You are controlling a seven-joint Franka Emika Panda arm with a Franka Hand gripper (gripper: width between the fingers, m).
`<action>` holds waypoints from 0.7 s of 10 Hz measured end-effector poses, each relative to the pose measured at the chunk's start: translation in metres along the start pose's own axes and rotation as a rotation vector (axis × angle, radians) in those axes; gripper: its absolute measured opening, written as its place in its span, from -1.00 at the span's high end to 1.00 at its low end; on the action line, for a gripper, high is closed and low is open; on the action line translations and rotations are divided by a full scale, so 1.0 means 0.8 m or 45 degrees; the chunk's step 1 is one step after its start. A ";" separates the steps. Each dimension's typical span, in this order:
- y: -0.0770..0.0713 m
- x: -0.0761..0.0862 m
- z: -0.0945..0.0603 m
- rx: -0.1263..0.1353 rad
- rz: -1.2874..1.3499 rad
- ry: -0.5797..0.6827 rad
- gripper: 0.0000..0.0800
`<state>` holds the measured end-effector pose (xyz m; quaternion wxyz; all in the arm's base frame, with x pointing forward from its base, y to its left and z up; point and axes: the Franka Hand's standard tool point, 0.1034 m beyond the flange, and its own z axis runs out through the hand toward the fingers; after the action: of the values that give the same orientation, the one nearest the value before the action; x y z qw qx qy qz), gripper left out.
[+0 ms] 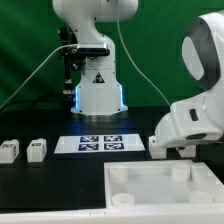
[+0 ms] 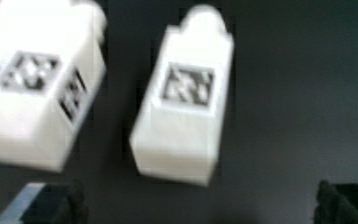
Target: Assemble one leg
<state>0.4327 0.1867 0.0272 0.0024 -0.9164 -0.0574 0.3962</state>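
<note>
**While my gripper (image 2: 197, 203) hangs with jaws spread, the leg (image 2: 185, 95) lies below**

Light, rigid, smooth plastic by the look, so I'd pinch its flat sides at mid-length. It lies on the table (image 2: 282, 120), just beside a second leg (image 2: 34, 80). Both views show that; the exterior view adds the white panel (image 1: 160, 185) and two further legs (image 1: 10, 151).
</note>
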 end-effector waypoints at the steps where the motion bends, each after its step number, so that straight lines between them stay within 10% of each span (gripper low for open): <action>1: 0.001 0.001 0.001 0.000 0.001 -0.002 -0.62; 7: 0.003 -0.012 0.031 -0.006 0.051 -0.066 -0.62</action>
<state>0.4087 0.1823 0.0173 -0.0091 -0.9067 -0.0401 0.4198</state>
